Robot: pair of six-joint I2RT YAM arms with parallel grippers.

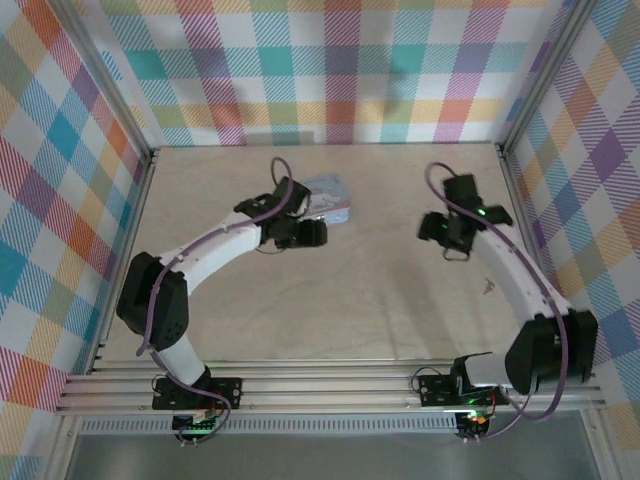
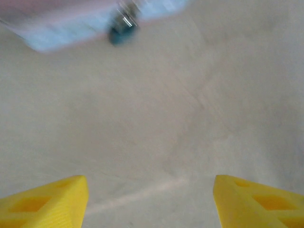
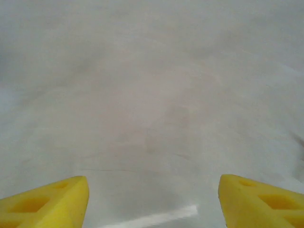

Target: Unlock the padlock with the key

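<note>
Padlock [image 2: 121, 27] lies against tin [image 2: 57, 35], far of L gripper [image 2: 150, 202]; R gripper [image 3: 153, 202] over bare table [image 3: 152, 95]. Both spread wide, empty, prob. readying pickups.

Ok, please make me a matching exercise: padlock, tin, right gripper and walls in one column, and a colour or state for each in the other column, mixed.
1 padlock
2 tin
3 right gripper
4 walls

A open, above bare table
B pastel blue and pink
C coloured checks
D dark teal

Pairs: 1-D, 2-B, 3-A, 4-C
</note>
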